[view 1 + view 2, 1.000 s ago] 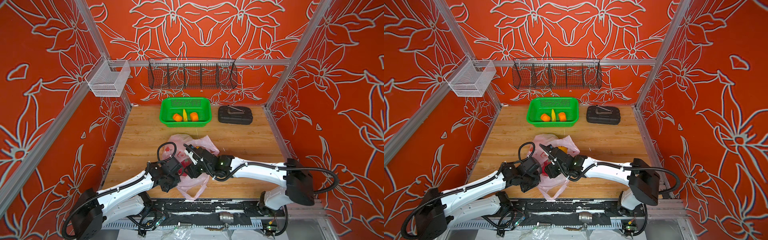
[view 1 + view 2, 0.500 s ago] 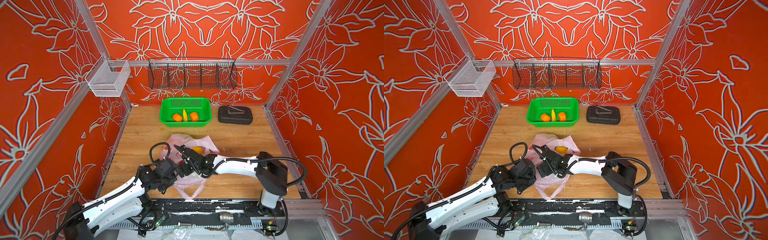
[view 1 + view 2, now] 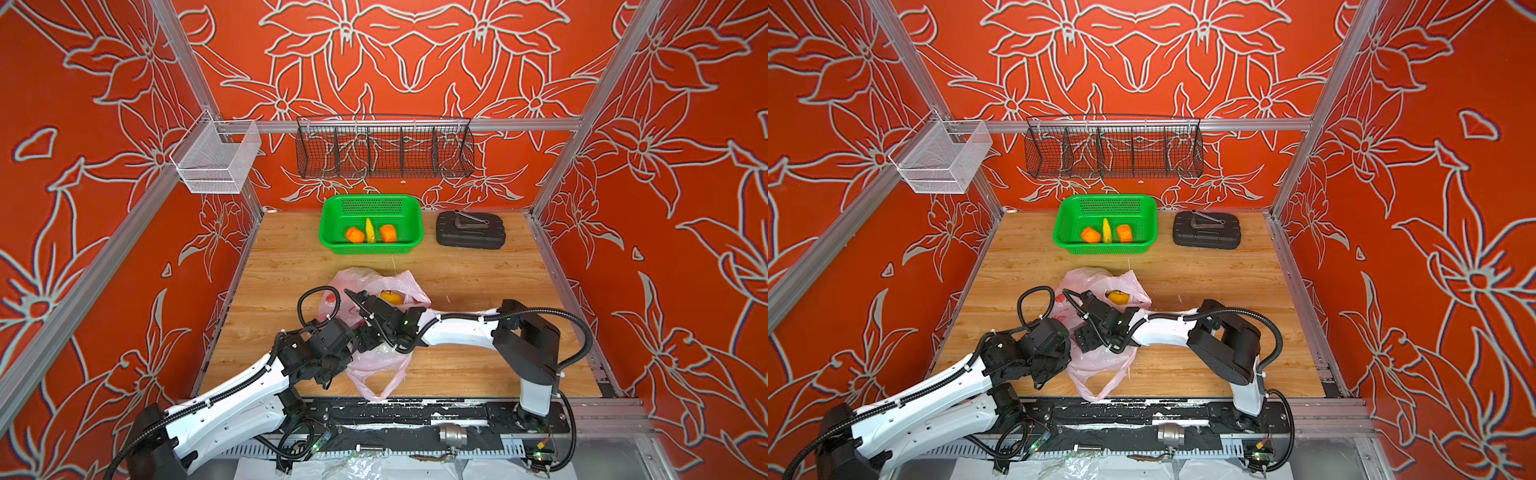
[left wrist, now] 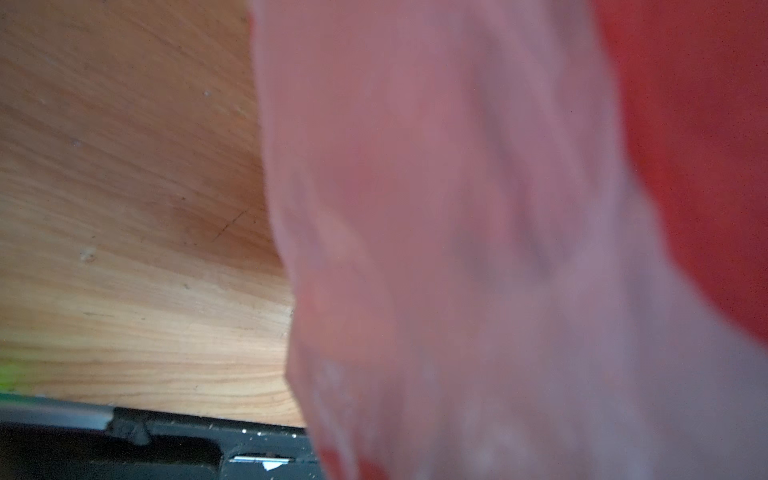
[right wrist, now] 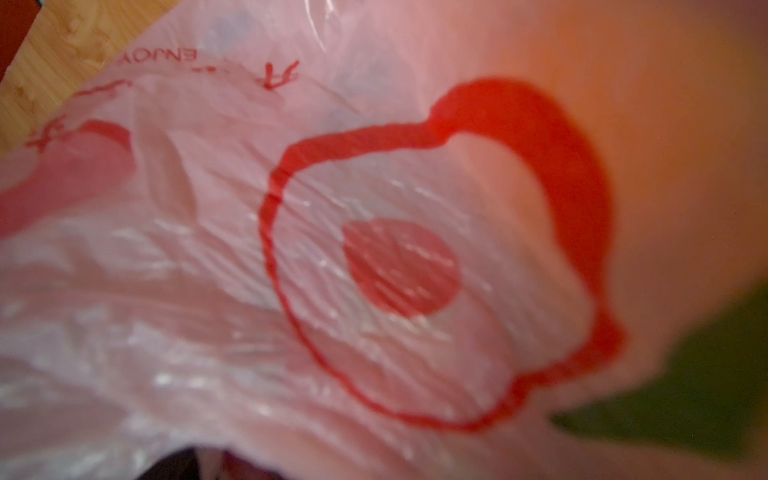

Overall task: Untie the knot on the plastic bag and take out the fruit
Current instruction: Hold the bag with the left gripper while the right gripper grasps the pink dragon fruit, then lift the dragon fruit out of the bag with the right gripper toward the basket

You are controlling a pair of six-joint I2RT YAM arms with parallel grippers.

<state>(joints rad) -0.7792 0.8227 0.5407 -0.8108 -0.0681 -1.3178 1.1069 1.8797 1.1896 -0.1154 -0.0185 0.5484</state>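
Near edge first: the plastic bag (image 3: 376, 365) lies centre of the table (image 3: 478, 374), thin, light, slippery film, so I'd pinch the handle loop (image 3: 375, 392). Left gripper (image 3: 348, 348) is closed beside it; right gripper (image 3: 356, 297) over the mouth, jaws unreadable. Print reads "ENJOY" (image 5: 162, 56). A yellow fruit (image 3: 391, 296) shows inside; beyond, the green basket (image 3: 371, 249).

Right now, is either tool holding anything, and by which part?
The left tool is shut at the plastic bag's near-left edge, seemingly pinching the film there; its fingers are hidden. Whether the right tool, over the bag, grips anything cannot be told.
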